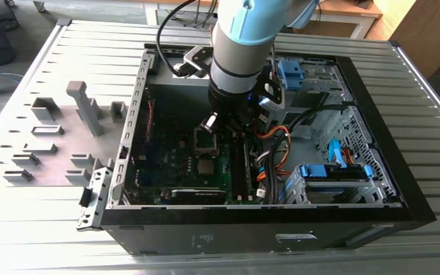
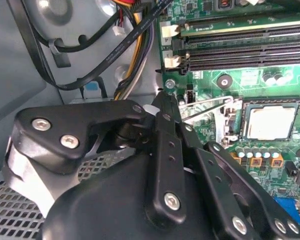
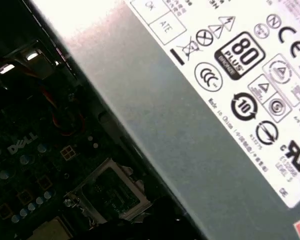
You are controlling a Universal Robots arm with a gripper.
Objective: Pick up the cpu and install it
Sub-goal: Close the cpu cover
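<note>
The cpu point(image 2: 270, 122), a small silvery square, lies flat inside the dark socket frame point(image 2: 244, 120) on the green motherboard. It also shows as a pale square point(image 1: 204, 167) on the board in the exterior view. My gripper point(image 2: 164, 97) reaches down into the open computer case point(image 1: 128, 172), and its black links meet at one tip, so it is shut. That tip sits beside the socket's thin wire lever point(image 2: 210, 104), a short way from the cpu. Whether it touches the lever is hidden. In the exterior view the gripper point(image 1: 211, 123) hangs just above the raised metal frame point(image 1: 204, 140).
A grey power-supply box point(image 3: 190, 100) stands close beside the socket area. Memory slots point(image 2: 240, 45) and bundled cables point(image 2: 135, 45) border the board. Blue drive cages point(image 1: 331, 175) fill the case toward the exterior view's right. Grey holder blocks point(image 1: 82, 106) stand on the table at its left.
</note>
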